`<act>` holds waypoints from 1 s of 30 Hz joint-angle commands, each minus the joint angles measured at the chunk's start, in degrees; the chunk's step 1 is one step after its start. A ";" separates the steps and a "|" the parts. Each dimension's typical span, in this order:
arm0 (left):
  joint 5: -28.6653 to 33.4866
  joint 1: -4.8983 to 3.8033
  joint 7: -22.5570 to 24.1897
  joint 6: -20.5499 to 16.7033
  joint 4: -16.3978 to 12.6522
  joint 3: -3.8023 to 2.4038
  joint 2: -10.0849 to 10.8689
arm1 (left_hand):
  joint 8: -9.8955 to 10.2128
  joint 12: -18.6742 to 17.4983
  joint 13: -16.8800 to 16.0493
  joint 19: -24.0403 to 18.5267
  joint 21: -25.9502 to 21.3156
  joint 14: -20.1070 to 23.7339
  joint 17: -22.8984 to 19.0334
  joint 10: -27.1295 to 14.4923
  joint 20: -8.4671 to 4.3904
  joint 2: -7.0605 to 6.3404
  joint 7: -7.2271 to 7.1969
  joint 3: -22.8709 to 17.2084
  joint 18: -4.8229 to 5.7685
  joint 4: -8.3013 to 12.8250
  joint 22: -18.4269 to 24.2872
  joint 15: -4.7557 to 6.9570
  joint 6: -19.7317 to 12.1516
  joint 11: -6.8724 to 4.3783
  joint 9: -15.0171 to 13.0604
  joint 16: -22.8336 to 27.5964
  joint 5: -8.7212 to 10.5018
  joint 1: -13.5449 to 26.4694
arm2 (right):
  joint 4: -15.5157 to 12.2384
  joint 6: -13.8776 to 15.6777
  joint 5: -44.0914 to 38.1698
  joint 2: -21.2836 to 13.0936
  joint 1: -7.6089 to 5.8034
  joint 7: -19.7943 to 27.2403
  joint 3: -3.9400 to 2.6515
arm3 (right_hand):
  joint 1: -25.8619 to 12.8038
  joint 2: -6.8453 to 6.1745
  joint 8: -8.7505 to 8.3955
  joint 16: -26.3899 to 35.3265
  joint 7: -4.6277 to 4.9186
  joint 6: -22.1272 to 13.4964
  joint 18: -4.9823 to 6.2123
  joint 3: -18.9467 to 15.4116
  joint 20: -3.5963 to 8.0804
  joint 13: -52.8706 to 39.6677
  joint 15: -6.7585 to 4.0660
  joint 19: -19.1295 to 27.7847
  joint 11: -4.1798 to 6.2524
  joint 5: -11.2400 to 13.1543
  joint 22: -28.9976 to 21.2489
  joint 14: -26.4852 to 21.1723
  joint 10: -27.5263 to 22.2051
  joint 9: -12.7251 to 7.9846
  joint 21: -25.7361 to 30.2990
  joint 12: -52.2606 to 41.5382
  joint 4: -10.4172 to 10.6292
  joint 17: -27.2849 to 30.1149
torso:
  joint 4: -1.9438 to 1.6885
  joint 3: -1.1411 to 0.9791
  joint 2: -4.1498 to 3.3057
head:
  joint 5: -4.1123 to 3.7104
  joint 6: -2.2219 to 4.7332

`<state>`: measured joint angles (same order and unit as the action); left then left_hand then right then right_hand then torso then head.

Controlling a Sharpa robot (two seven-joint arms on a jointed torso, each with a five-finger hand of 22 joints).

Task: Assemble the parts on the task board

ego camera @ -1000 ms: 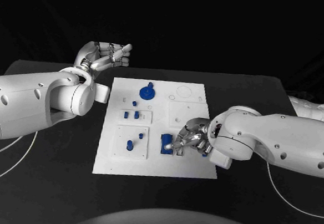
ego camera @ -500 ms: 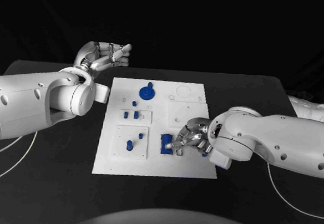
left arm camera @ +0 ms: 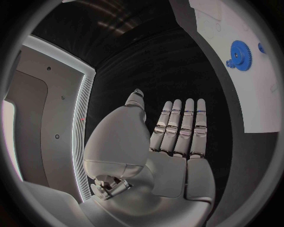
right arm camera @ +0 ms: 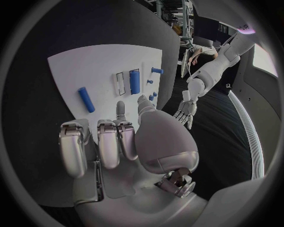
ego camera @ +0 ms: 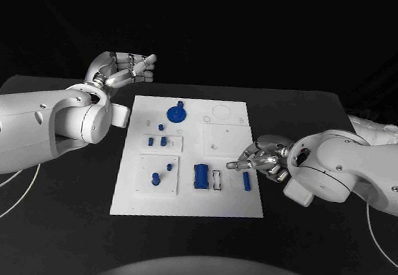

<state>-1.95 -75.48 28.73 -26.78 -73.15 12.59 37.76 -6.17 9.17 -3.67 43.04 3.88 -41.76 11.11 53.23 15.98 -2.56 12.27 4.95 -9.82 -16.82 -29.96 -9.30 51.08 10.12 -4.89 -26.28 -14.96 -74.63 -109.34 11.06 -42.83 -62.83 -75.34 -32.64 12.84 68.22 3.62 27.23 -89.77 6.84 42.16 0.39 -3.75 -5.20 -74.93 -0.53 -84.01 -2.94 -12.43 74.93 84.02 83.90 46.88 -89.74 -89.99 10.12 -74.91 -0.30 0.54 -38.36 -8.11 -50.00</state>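
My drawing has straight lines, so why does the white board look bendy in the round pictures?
Those round pictures come from fisheye wrist cameras, which bend straight edges. In the right wrist view the board bulges into a rounded shape; in the left wrist view its edge curves near the blue gear. In the head view the board keeps straight sides, bright against the black table.

The right hand [ego camera: 260,161] hovers at the task board's [ego camera: 182,204] right edge, holding nothing; just beyond its fingertips lie a loose blue peg [ego camera: 246,180] and a blue block [ego camera: 201,176]. The left hand [ego camera: 124,67] is raised off the board's far left corner, fingers straight, black backdrop [ego camera: 50,214] ahead of them.
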 commanded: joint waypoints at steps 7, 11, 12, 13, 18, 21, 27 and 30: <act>-0.08 -0.04 0.26 0.61 -0.17 -0.05 -0.23 | -0.30 0.24 -0.02 0.11 -0.09 0.49 -0.07 -0.56 0.19 0.45 0.03 -0.11 -0.57 0.01 0.07 0.05 -0.35 0.00 -0.08 -0.20 -0.22 0.01 | -2.64 -5.66 -15.51 -5.06 1.15 -5.43 0.29 | -2.36 -0.64 -5.10 -0.23 1.49 0.64 -0.39 1.20 -1.64 -15.07 1.25 -5.99 -1.34 -7.00 15.07 5.98 6.10 -5.28 -0.26 -0.01 -0.20 -15.09 | 0.26 -0.17 -0.03 | -2.05 0.00; -0.08 -0.03 0.22 0.64 -0.11 -0.04 -0.20 | -0.31 0.25 -0.02 0.11 -0.08 0.49 -0.08 -0.56 0.19 0.45 0.03 -0.10 -0.57 0.00 0.08 0.05 -0.35 0.00 -0.08 -0.21 -0.21 0.01 | -2.52 -6.01 -17.68 -5.38 1.95 -6.48 0.34 | -2.79 -0.66 -6.37 -0.23 1.58 1.46 -0.39 1.92 -1.81 -15.07 1.35 -5.99 -1.45 -7.35 15.07 5.98 6.10 -6.78 -0.26 -0.01 -0.43 -15.09 | 0.31 -0.16 -0.03 | -2.19 0.00; -0.08 -0.03 0.22 0.65 -0.11 -0.04 -0.20 | -0.31 0.25 -0.02 0.11 -0.08 0.49 -0.08 -0.56 0.19 0.45 0.03 -0.10 -0.57 0.00 0.09 0.05 -0.35 0.00 -0.08 -0.21 -0.21 0.01 | -2.47 -6.08 -17.95 -5.29 2.09 -6.60 0.35 | -2.83 -0.64 -6.54 -0.23 1.58 1.65 -0.39 2.06 -1.83 -15.07 1.35 -5.99 -1.45 -7.36 15.07 5.98 6.10 -7.01 -0.26 -0.01 -0.48 -15.09 | 0.31 -0.16 -0.03 | -2.23 0.00; -0.08 -0.03 0.21 0.68 -0.10 -0.04 -0.20 | -0.31 0.25 -0.02 0.11 -0.08 0.49 -0.08 -0.56 0.19 0.45 0.03 -0.10 -0.57 0.00 0.09 0.05 -0.35 0.00 -0.08 -0.21 -0.21 0.01 | -2.38 -6.17 -18.22 -5.12 2.25 -6.72 0.36 | -2.88 -0.61 -6.77 -0.23 1.56 1.91 -0.39 2.25 -1.84 -15.07 1.36 -5.99 -1.45 -7.35 15.07 5.98 6.10 -7.32 -0.26 -0.01 -0.55 -15.09 | 0.24 -0.14 -0.04 | -2.33 0.00; -0.09 -0.02 0.15 0.81 -0.12 -0.04 -0.21 | -0.31 0.26 -0.02 0.10 -0.08 0.50 -0.10 -0.57 0.19 0.45 0.03 -0.09 -0.57 0.00 0.10 0.05 -0.35 0.00 -0.08 -0.23 -0.21 0.02 | -1.35 -6.48 -18.88 -3.60 2.90 -7.19 0.38 | -2.76 -0.41 -7.39 -0.23 1.38 3.25 -0.39 3.22 -1.83 -15.07 1.27 -5.99 -1.33 -7.17 15.07 5.98 6.10 -8.37 -0.26 -0.01 -1.03 -15.09 | 0.13 -0.10 -0.04 | -2.46 0.00; -0.09 -0.02 0.12 0.83 -0.10 -0.04 -0.21 | -0.31 0.26 -0.02 0.10 -0.08 0.50 -0.10 -0.57 0.19 0.45 0.03 -0.09 -0.57 0.00 0.10 0.05 -0.35 0.00 -0.08 -0.23 -0.21 0.02 | -0.48 -6.71 -19.05 -2.59 3.23 -7.47 0.38 | -2.34 -0.45 -7.67 -0.23 1.24 3.97 -0.39 3.87 -1.76 -15.07 1.16 -5.99 -1.20 -6.90 15.07 5.98 6.10 -8.87 -0.26 -0.01 -1.58 -15.09 | 0.08 -0.05 -0.01 | -2.39 0.00; -0.09 -0.02 0.11 0.76 -0.19 -0.04 -0.07 | -0.31 0.26 -0.02 0.10 -0.08 0.50 -0.10 -0.57 0.19 0.45 0.03 -0.09 -0.57 0.00 0.10 0.05 -0.35 0.00 -0.08 -0.23 -0.21 0.02 | 1.14 -6.39 -19.26 -1.02 3.85 -7.56 0.38 | -2.02 -0.43 -7.98 -0.23 1.14 4.51 -0.39 4.51 -1.69 -15.07 1.08 -5.99 -1.11 -6.66 15.07 5.98 6.10 -9.35 -0.26 -0.01 -2.06 -15.09 | 0.09 -0.04 -0.03 | -2.07 0.00; -0.09 -0.02 0.11 0.72 -0.22 -0.04 -0.02 | -0.31 0.26 -0.02 0.10 -0.08 0.50 -0.10 -0.57 0.19 0.45 0.03 -0.09 -0.57 0.00 0.10 0.05 -0.35 0.00 -0.08 -0.23 -0.21 0.02 | 1.67 -6.16 -19.32 -0.45 4.09 -7.50 0.38 | -1.95 -0.41 -8.04 -0.23 1.07 4.86 -0.39 4.79 -1.66 -15.07 1.04 -5.99 -1.05 -6.65 15.07 5.98 6.10 -9.52 -0.26 -0.01 -2.21 -15.09 | 0.11 -0.02 -0.06 | -2.00 0.00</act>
<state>-1.95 -75.47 28.51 -26.76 -73.20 12.60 37.81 -6.17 9.16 -3.67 43.04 3.88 -41.76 11.06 53.23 15.98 -2.56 12.27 4.95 -9.82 -16.82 -29.92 -9.30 51.08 10.12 -4.89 -26.28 -14.96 -74.63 -107.81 5.68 -60.75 -63.39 -71.38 -39.23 13.20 65.68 3.08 19.38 -89.77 7.99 46.70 0.38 0.75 -6.58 -74.93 0.53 -84.00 -3.86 -19.29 74.91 83.93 83.99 37.45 -89.74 -89.99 7.91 -74.90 -0.22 0.51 -38.40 -10.18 -50.00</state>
